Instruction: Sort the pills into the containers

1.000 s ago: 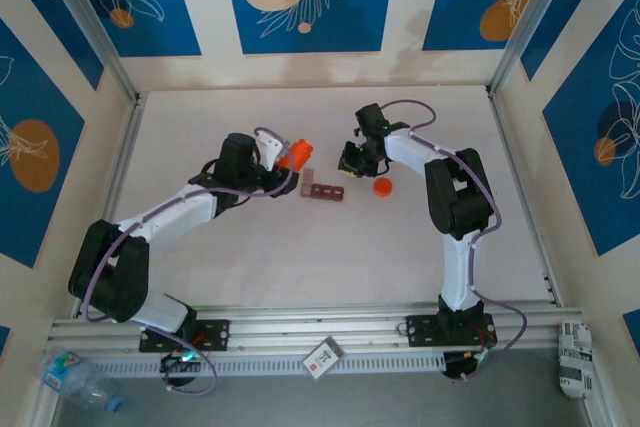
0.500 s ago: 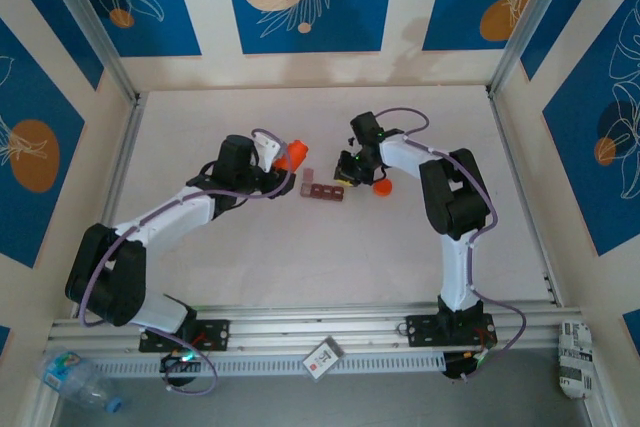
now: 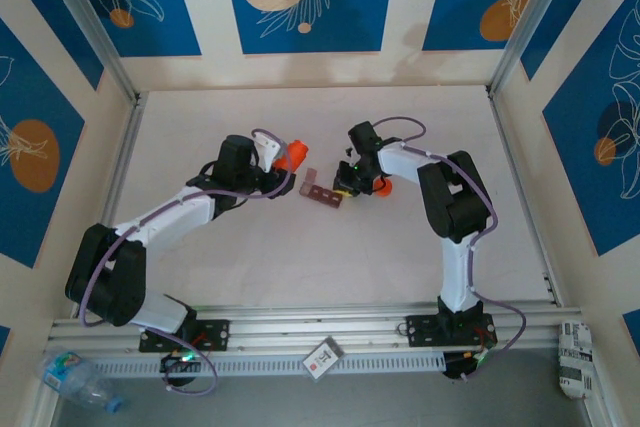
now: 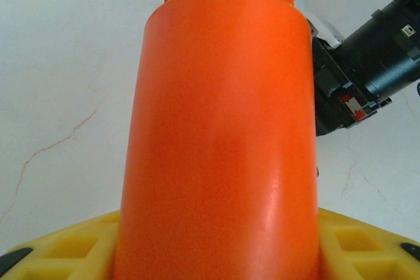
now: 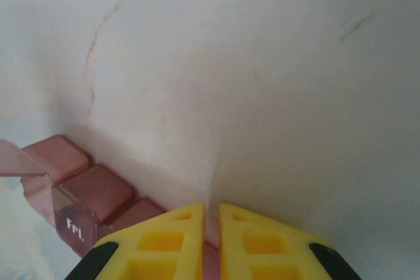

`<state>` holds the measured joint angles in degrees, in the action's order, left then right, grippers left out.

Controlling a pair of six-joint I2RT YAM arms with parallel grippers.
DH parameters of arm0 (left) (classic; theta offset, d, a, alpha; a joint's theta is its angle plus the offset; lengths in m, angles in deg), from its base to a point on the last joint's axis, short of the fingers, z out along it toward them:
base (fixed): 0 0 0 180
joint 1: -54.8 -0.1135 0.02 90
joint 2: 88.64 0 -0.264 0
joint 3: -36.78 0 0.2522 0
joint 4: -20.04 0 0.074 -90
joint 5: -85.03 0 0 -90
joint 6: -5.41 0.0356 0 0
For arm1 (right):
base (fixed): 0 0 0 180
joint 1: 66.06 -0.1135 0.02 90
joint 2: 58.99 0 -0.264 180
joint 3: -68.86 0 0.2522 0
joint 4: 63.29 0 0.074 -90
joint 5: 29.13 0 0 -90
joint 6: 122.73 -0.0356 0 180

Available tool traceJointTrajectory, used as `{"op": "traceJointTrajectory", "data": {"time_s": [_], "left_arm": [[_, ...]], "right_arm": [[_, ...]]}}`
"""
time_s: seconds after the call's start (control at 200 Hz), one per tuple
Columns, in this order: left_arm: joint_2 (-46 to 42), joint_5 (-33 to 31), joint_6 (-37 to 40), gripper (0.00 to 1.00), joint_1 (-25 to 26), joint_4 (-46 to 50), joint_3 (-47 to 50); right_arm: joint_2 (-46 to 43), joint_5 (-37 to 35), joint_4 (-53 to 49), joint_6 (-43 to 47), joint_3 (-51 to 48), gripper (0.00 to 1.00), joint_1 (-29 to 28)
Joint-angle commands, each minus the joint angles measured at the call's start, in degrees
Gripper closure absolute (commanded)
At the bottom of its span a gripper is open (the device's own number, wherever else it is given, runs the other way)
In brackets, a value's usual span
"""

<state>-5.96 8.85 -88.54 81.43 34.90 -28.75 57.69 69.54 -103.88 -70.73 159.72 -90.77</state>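
Observation:
The containers [image 3: 322, 190] are a short reddish-brown strip of square compartments lying mid-table. In the right wrist view the containers [image 5: 88, 188] sit at lower left, with one clear lid [image 5: 20, 159] lifted at the far end. My right gripper [image 3: 346, 183] is shut, its tips [image 5: 210, 218] right at the strip's near end. My left gripper [image 3: 280, 160] is shut on an orange bottle [image 3: 291, 154], which lies tilted with its open mouth toward the back right. In the left wrist view this bottle [image 4: 220, 129] stands between the yellow fingers [image 4: 59, 240]. The pills are out of view.
An orange cap [image 3: 381, 185] lies just right of my right gripper, partly behind the arm. My right arm's black wrist [image 4: 367, 63] shows beyond the bottle. White table [image 3: 300, 257] stretches toward the near edge, and metal frame posts stand at the corners.
My right gripper has moved down and toward me, to the strip's right end. The strip looks slightly turned. The left arm holds still with the bottle.

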Motion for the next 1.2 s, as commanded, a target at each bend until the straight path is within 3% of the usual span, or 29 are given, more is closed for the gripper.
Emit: {"op": "traceJointTrajectory", "data": {"time_s": [0.0, 0.35, 0.475, 0.7, 0.79, 1.195], "left_arm": [[-1.18, 0.01, 0.43, 1.00, -0.46, -0.40, 0.02], [-1.90, 0.50, 0.17, 1.00, -0.40, -0.10, 1.62], [-1.75, 0.74, 0.08, 1.00, -0.30, 0.00, 2.54], [-1.64, 0.24, 0.33, 1.00, 0.25, 1.94, 3.60], [-1.59, -0.01, 0.55, 1.00, 0.57, 2.49, 3.95], [0.42, -0.90, 1.83, 1.00, 1.59, 4.34, 3.87]], "right_arm": [[-2.37, 1.73, -1.08, 0.02, -1.01, 0.85, -0.79], [-10.66, -1.45, -2.65, 1.78, -1.46, 0.76, 1.56], [-14.29, -3.70, -2.97, 2.86, -2.46, 0.63, 1.64], [-18.71, -7.73, -0.22, 8.90, -6.99, 0.25, -0.07], [-18.92, -11.51, -0.31, 11.58, -7.76, 0.18, -1.88], [-14.54, -17.50, -2.84, 12.37, -7.74, 0.17, -4.29]]}}
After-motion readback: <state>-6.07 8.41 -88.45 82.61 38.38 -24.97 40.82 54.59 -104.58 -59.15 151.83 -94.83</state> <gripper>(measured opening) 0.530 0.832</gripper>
